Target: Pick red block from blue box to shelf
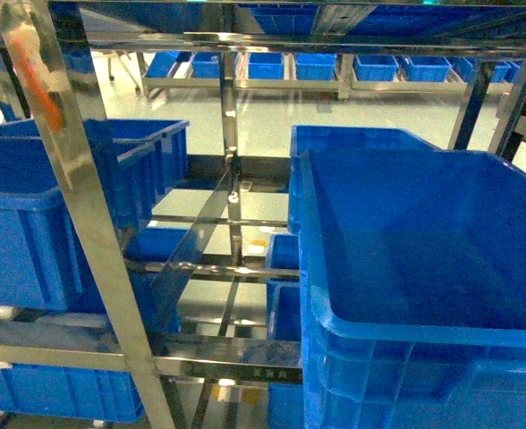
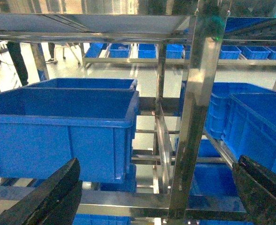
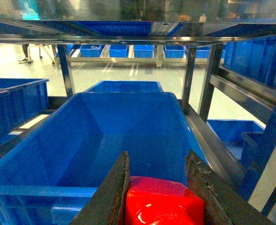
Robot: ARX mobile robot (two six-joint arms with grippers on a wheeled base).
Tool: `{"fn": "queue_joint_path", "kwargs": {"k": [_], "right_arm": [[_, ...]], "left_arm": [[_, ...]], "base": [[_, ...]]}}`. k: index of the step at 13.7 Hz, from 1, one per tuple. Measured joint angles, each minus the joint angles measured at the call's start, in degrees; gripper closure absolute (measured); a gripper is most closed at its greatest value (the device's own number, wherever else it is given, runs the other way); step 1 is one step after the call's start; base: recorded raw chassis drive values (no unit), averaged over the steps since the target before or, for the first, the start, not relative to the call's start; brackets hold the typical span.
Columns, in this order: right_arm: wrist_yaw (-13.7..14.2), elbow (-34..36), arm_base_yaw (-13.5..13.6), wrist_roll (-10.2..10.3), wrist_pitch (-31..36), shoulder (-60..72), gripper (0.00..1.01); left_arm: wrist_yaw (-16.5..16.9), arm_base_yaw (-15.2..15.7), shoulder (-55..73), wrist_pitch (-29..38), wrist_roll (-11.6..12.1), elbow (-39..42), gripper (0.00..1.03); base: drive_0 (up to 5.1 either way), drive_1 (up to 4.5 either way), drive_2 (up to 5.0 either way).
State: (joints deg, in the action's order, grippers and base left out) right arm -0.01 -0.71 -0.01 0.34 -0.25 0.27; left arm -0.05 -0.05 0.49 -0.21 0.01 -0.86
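- The red block (image 3: pixel 164 206), glossy with a bright highlight, sits at 6 o'clock in the right wrist view, clamped between the right gripper (image 3: pixel 157 197) fingers.
- Beyond it at 12 o'clock lies a dark blue crate (image 3: pixel 105 136) on the shelf (image 3: pixel 213 117).
- The left gripper (image 2: pixel 157 197) faces the shelf, fingers spread wide, holding nothing.

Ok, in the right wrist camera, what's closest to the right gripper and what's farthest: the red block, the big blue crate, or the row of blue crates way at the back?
Counting out from the right gripper:
1. The red block, held right between its fingers.
2. The big blue crate, open just ahead and below, on the shelf.
3. The back row of crates, across the floor, top of the view.
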Motion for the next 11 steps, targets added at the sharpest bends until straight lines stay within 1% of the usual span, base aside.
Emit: {"fn": "queue_joint_path", "kwargs": {"k": [11], "right_arm": [[0.0,0.0,0.0,0.0,0.0,0.0,0.72]], "left_arm": [[0.0,0.0,0.0,0.0,0.0,0.0,0.05]], "base": [[0.0,0.00,0.0]]}}
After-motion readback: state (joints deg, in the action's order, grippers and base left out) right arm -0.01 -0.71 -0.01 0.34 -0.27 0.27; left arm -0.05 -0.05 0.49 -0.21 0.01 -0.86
